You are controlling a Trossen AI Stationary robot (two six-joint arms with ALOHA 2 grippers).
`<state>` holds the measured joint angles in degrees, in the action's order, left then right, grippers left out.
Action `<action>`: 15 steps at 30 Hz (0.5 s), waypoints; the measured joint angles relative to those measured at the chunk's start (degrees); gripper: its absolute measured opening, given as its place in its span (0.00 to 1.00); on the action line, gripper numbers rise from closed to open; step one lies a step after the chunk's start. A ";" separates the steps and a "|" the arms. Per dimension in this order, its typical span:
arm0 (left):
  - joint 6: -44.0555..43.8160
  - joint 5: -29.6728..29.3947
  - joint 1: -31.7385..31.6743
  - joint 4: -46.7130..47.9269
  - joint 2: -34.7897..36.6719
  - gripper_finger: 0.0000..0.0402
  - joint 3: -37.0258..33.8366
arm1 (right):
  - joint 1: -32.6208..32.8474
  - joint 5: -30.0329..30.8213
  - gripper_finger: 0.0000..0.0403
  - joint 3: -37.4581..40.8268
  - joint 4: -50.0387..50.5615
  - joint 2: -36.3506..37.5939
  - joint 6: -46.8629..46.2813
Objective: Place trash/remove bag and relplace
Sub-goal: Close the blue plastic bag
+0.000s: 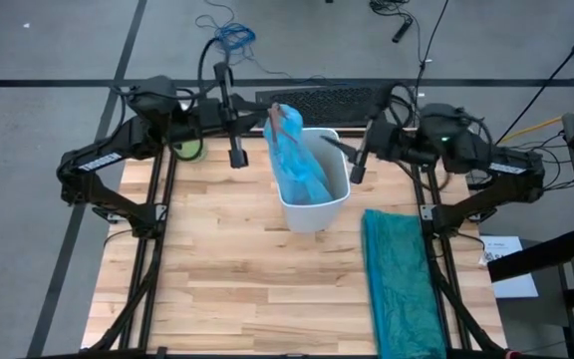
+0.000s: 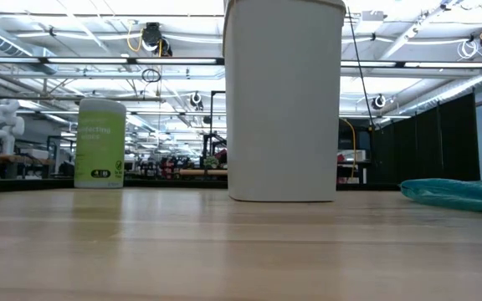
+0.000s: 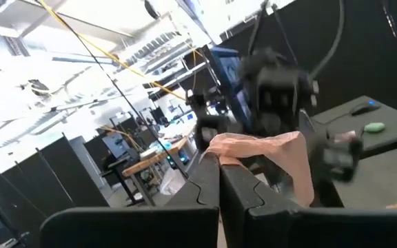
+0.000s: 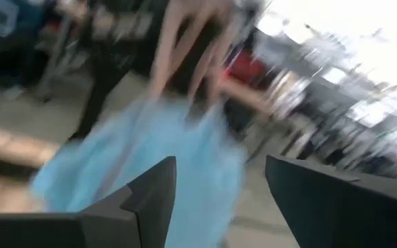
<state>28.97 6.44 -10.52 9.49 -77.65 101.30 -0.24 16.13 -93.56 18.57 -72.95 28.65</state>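
A white wastebasket (image 1: 314, 189) stands mid-table. The left gripper (image 1: 277, 117), fingers pressed together on the bag's neck, holds the light blue bag (image 1: 295, 165) lifted partly out of it. The right gripper (image 1: 339, 146) hovers over the basket's rim, fingers apart and empty. Judging by this, the trash is bagged; removal is underway. The teal bag (image 1: 402, 284), probably the replacement, lies unused on the table (image 1: 217, 269).

Cameras: one overhead, slanting down; one level at tabletop. Both share the white wastebasket (image 1: 314, 189) (my wrists look forward).
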 joint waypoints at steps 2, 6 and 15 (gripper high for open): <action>0.00 0.02 0.00 -0.09 0.48 0.00 0.02 | -1.21 -2.57 0.55 0.05 4.91 -0.39 -3.39; -0.02 0.15 0.00 -0.03 1.12 0.00 0.02 | -3.52 -4.35 0.56 1.78 7.07 -1.91 -8.01; -0.02 0.22 0.00 0.96 1.45 0.00 0.02 | -4.66 -10.53 0.63 9.04 -2.51 -5.22 -17.39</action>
<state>28.95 6.66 -10.52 10.44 -76.20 101.32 -4.90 5.60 -84.52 16.06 -78.17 11.26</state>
